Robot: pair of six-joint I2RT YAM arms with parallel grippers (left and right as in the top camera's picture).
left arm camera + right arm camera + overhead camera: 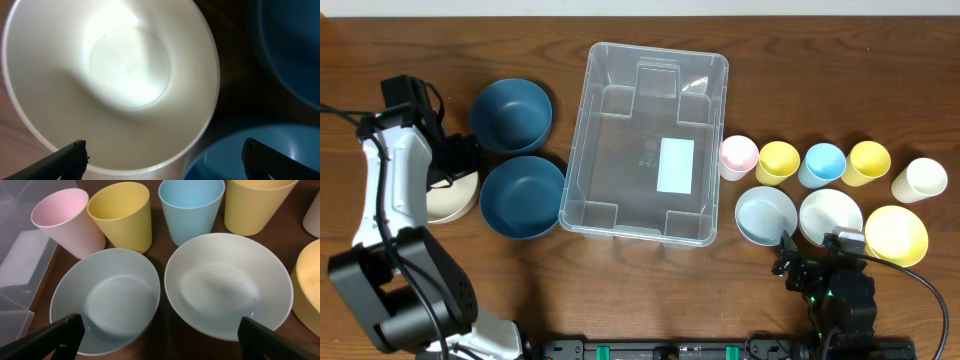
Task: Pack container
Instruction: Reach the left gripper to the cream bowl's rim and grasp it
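The clear plastic container point(650, 140) with a white label sits empty at the table's middle; its corner shows in the right wrist view point(20, 270). My left gripper point(460, 160) is open just above a cream bowl point(450, 200), which fills the left wrist view point(110, 80), its fingertips point(165, 155) spanning the bowl's near rim. Two dark blue bowls point(512, 115) point(523, 195) lie beside it. My right gripper point(815, 262) is open at the front right, its fingertips point(160, 335) before a light blue bowl point(105, 300) and a white bowl point(227, 292).
Right of the container stand pink point(738, 157), yellow point(778, 162), blue point(822, 165), yellow point(868, 162) and cream point(920, 180) cups, and a yellow bowl point(896, 236). The dark wooden table point(620, 290) reaches to the front edge.
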